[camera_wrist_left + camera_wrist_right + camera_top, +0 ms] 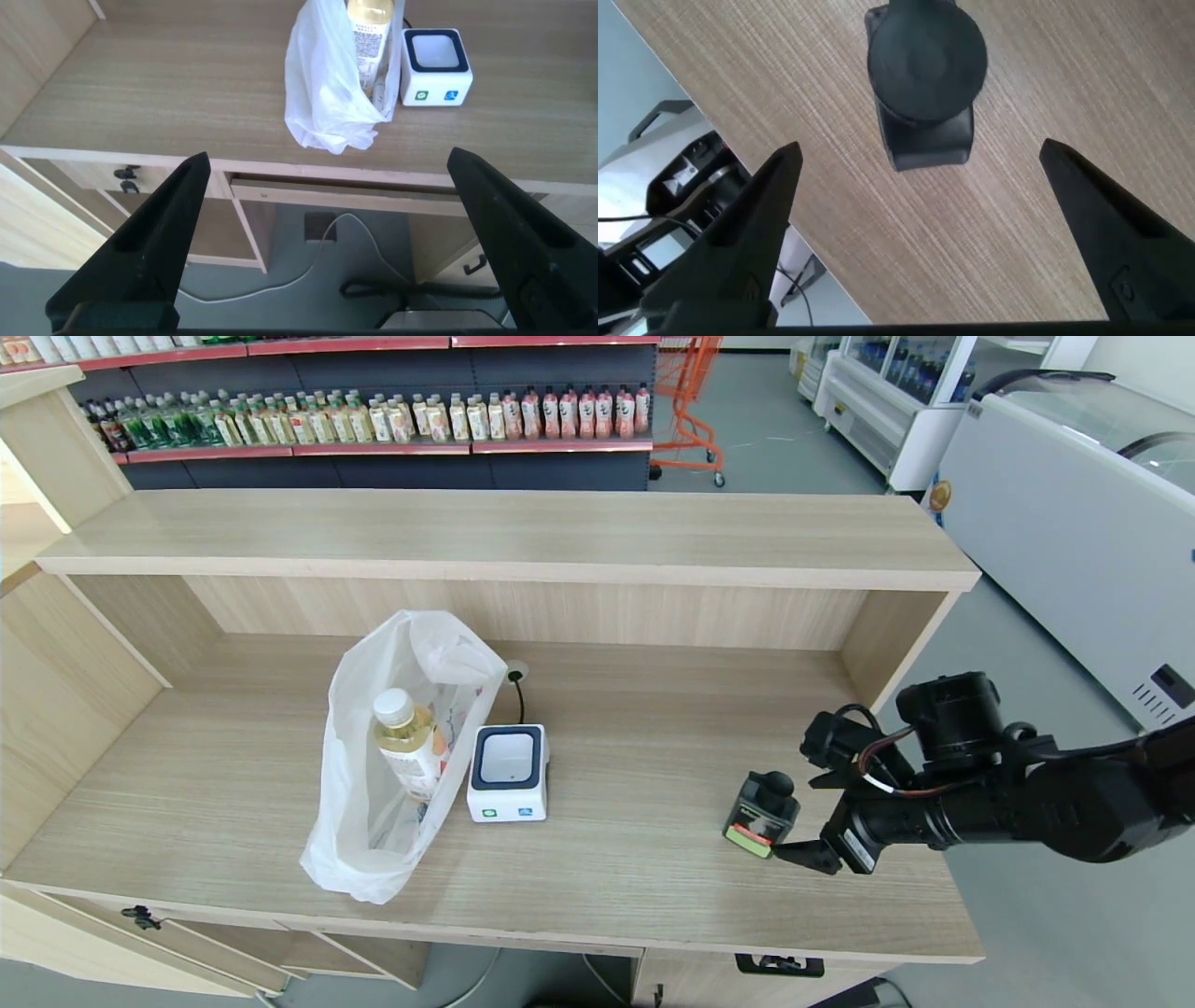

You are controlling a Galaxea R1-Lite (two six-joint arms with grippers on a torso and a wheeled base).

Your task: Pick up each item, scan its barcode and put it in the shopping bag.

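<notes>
Pale wood table (653,747) carried a white bag (364,821) with a bottle (406,737) in it at left, a scanner (507,772) just beside. The left hand (329,161) hung spread and empty off the near edge. Toward the right a black-capped jar (761,812) stood upright, just left of the right hand (810,812), which was released with fingers wide and clearly the nearer. Shelves (373,420) and freezers (1055,495) lay beyond.

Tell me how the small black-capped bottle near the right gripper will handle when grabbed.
The small bottle looks rigid, so the open right gripper probably won't squash it. It stands upright on the counter under a wide round cap, so a sideways nudge might tip it.
</notes>
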